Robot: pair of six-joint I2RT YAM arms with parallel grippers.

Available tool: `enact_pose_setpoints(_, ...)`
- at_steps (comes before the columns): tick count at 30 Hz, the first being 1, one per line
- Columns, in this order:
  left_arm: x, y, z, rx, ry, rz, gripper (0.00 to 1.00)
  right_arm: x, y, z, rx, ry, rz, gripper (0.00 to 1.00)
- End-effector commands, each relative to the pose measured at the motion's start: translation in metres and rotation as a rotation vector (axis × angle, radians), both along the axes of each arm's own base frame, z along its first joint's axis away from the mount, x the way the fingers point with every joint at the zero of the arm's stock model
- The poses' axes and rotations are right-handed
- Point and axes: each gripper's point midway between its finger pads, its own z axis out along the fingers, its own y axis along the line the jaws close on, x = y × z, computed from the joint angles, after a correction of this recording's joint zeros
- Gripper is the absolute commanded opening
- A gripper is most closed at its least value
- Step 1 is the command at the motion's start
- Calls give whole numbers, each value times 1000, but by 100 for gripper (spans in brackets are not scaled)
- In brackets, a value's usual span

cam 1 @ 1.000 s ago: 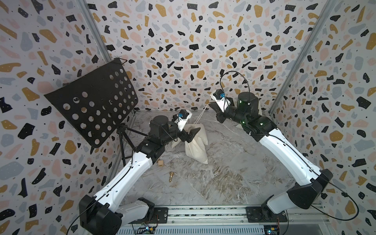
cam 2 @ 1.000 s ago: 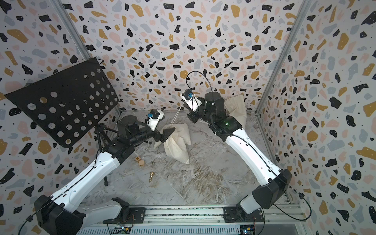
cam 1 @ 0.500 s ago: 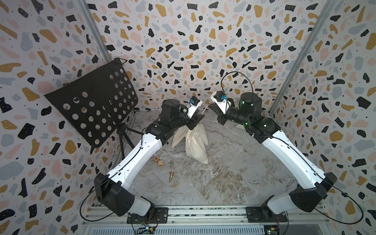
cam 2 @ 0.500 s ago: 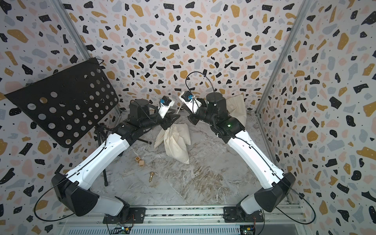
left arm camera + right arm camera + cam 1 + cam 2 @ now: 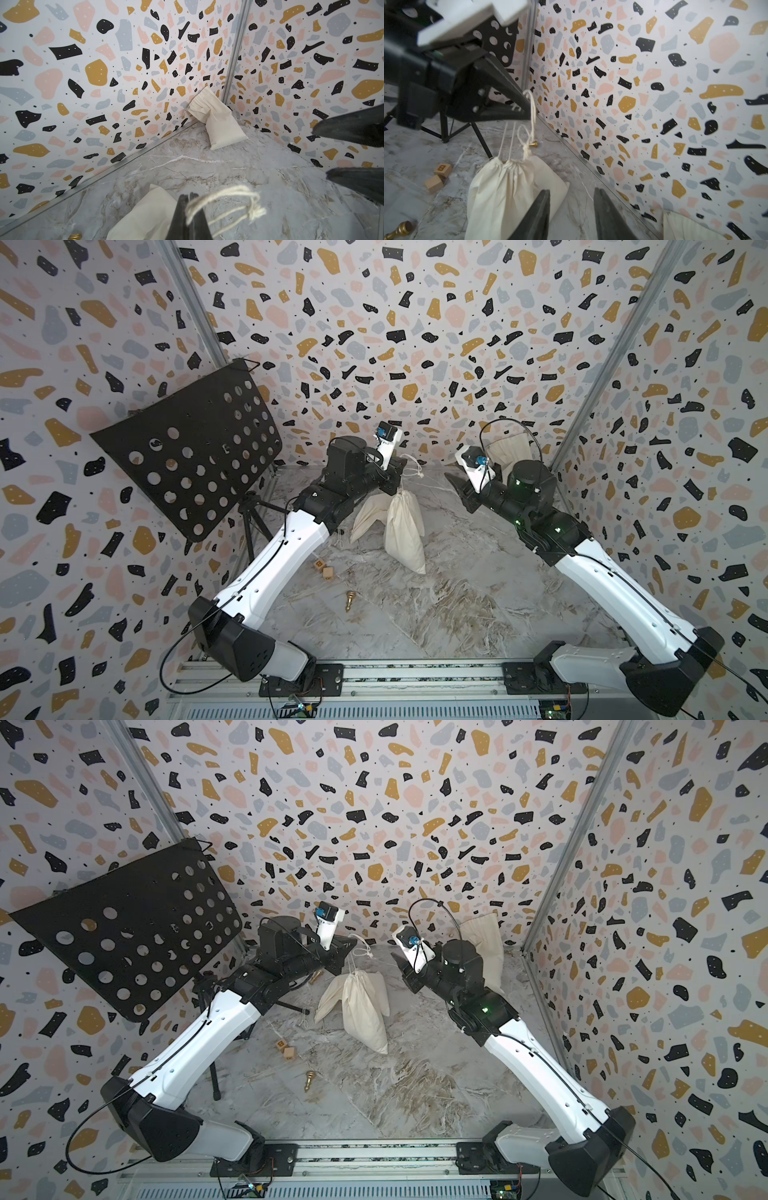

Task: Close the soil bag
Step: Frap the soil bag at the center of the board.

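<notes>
We see left gripper [image 5: 529, 113] pinching white twisted drawstring [image 5: 532, 122] straight above cream cloth soil bag [image 5: 508, 187] | cord vertical | right gripper [image 5: 572, 191] spread (empty), apart beside bag

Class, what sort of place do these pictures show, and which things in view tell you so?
Probably a robot test booth: two arms bolted to a metal rail, patterned walls boxing them in, and props like a cloth bag and wooden blocks on the floor.

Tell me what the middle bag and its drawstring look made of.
Bag: matte cream woven cloth, probably cotton or canvas, judging by soft creases and gathered neck. Drawstring: pale twisted cord, likely cotton; fuzzy strands and a knot show.
</notes>
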Motion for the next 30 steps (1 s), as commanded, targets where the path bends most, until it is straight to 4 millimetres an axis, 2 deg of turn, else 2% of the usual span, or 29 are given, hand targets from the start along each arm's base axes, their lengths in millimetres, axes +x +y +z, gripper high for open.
enact_pose_setpoints(1, -8, 6, 52, -160, -83, 27, 0, -13, -9, 13, 135, -29, 6, 47)
enact_pose_setpoints(6, -18, 0, 51, -179, -44, -30, 0, -34, 31, -35, 234, 146, 256, 49)
enact_pose_setpoints(10, -33, -1, 59, -209, -51, -80, 0, -40, 53, -58, 298, 198, 358, 51)
enact_pose_setpoints(12, -37, -1, 65, -227, -59, -90, 0, -39, 62, -58, 318, 191, 394, 54)
enact_pose_setpoints(15, -41, -2, 70, -247, -54, -108, 0, -34, 76, -47, 346, 156, 449, 57)
enact_pose_setpoints(22, -50, -5, 70, -261, -52, -145, 0, -18, 103, -22, 416, 115, 548, 57)
enact_pose_setpoints(26, -49, -6, 69, -262, -49, -151, 0, -14, 117, -11, 432, 106, 592, 54)
enact_pose_setpoints(29, -50, -7, 72, -270, -48, -158, 0, -10, 125, -15, 430, 133, 611, 49)
enact_pose_setpoints(30, -51, -7, 73, -272, -51, -160, 0, -9, 127, -19, 425, 143, 613, 44)
